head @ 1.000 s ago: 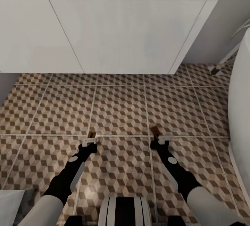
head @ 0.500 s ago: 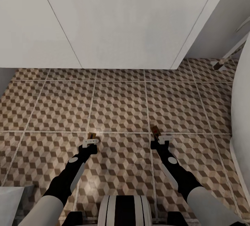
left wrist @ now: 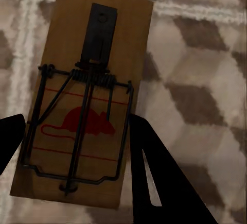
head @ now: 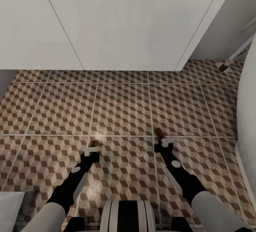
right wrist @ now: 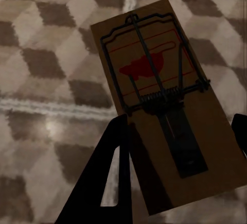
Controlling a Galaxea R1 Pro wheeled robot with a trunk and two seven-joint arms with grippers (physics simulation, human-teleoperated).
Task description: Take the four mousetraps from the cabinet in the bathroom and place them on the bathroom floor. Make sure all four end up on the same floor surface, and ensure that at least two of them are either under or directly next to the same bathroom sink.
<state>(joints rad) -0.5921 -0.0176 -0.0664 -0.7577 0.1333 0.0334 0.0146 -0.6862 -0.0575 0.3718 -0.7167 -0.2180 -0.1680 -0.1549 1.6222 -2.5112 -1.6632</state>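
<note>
Each gripper holds a mousetrap low over the bathroom floor (head: 121, 111), in front of the white bathroom sink block (head: 124, 25). My left gripper (head: 93, 150) is shut on a tan mousetrap (head: 94, 142). In the left wrist view that mousetrap (left wrist: 82, 80) shows its wire and red mouse mark, with dark fingers (left wrist: 152, 177) on both long edges. My right gripper (head: 165, 142) is shut on a second mousetrap (head: 158, 133). In the right wrist view this mousetrap (right wrist: 154, 69) sits tilted between the fingers (right wrist: 116, 167). The cabinet is out of view.
The white bathtub (head: 249, 125) curves along the right side. A thin wooden leg (head: 227, 63) stands on the tiles at the back right. A grey-white block (head: 9, 210) sits at the near left corner. My base (head: 126, 216) shows at the bottom.
The view sank lower toward the floor during the first half second. Since then my left gripper has drawn back and sunk a little with its mousetrap. The right gripper has stayed in place.
</note>
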